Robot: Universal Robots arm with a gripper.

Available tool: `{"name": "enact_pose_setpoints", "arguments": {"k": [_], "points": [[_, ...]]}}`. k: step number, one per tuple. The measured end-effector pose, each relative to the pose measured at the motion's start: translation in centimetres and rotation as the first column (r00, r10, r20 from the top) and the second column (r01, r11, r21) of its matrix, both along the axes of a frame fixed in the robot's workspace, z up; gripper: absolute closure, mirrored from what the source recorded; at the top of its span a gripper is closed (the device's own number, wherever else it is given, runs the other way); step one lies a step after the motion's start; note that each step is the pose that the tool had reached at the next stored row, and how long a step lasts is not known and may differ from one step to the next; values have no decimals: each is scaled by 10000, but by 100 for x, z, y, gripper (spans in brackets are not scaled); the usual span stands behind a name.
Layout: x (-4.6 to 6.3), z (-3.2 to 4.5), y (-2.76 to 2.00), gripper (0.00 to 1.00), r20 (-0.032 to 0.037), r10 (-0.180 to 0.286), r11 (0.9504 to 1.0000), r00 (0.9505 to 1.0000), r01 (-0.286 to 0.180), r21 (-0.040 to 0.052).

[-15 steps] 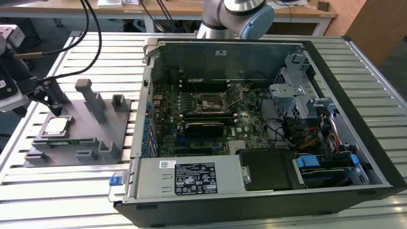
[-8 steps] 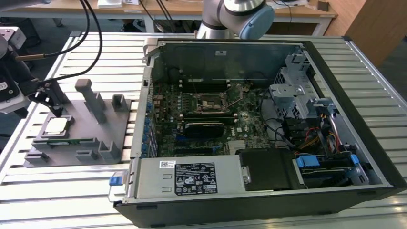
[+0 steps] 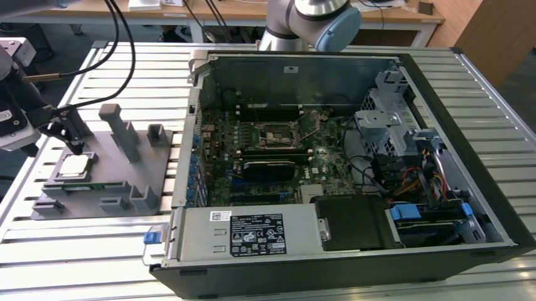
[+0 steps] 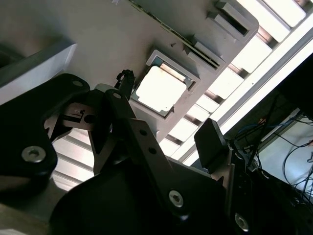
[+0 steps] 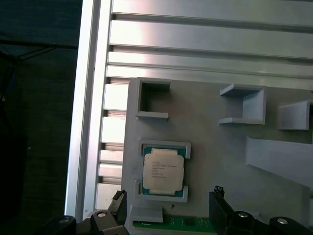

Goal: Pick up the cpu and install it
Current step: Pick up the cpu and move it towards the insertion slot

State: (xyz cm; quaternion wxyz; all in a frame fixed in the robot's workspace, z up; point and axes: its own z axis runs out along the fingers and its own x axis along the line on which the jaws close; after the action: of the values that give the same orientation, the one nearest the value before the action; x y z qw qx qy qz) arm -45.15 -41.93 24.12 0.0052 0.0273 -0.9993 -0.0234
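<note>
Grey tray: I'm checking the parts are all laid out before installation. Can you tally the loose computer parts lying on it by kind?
cpu: 1
green memory strip: 1
Total: 2 parts on the grey tray

Silvery cpu (image 5: 163,171), grey tray (image 5: 220,161)
</note>
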Motion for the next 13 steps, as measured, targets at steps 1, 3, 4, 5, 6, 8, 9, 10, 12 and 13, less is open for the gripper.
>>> {"name": "enact_pose_setpoints", "arguments": {"k": [1,3,4,5,6,8,9,10,12,13], "points": [[0,-3,0,24,0,0,10000,10000,0,0],[0,-10,0,24,0,0,10000,10000,0,0],[0,-12,0,24,1,0,10000,10000,0,0],[0,-15,0,24,1,0,10000,10000,0,0],[0,-19,0,24,1,0,10000,10000,0,1],[0,-25,0,24,1,0,10000,10000,0,1],[0,-28,0,24,1,0,10000,10000,0,0],[0,-32,0,24,1,-1,10000,10000,1,0],[0,-42,0,24,3,-1,10000,10000,1,2],[0,-46,0,24,2,0,10000,10000,0,1]]}}
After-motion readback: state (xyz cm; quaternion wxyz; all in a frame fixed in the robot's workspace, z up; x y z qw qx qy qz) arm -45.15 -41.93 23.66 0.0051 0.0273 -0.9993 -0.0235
